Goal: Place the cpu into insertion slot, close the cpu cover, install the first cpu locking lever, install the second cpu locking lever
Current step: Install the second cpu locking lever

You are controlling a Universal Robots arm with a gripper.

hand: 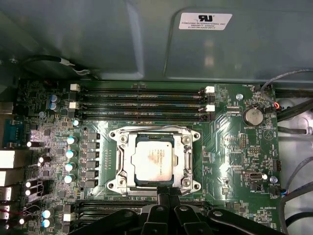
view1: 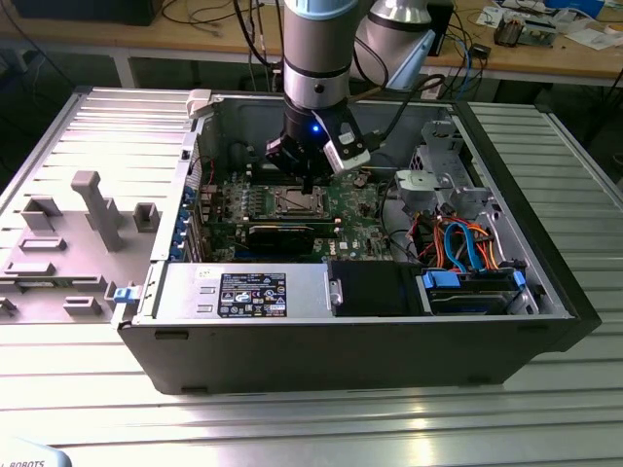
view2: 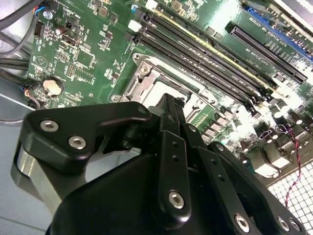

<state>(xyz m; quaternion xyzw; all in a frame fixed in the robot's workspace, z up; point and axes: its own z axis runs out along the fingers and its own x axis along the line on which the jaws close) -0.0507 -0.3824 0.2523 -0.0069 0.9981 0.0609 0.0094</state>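
Here we are over the open computer case [view1: 370,331], lying on its side on the ribbed metal table [view1: 292,418], with the arm [view1: 316,49] reaching straight down into it. The gripper [view1: 308,173] hangs just above the green motherboard [view1: 360,209], right at the edge of the socket.

In the first wrist view the picture is clear: the cpu [hand: 152,160] sits flat and square inside the insertion slot [hand: 119,184], its dull silver top facing up. The cpu cover [hand: 186,157] lies down around it, the chip showing through the frame's big central window. A thin wire lever [hand: 146,129] runs along the side of the socket nearest the long memory slots [hand: 142,103].

The gripper [hand: 165,192] is at the opposite side of the socket, its black tips right at the frame's edge, close to or touching it, I can't say which. The jaws look drawn together with nothing between them, the two fingers [hand: 171,195] standing side by side.

From the second wrist view, the gripper [view2: 168,105] fills the foreground, its black linkage covering most of the socket; part of the silver frame [view2: 151,81] shows beyond it, with the long black slots [view2: 205,58] running past. A round coin battery [view2: 53,86] sits off on the board, well apart from the socket.
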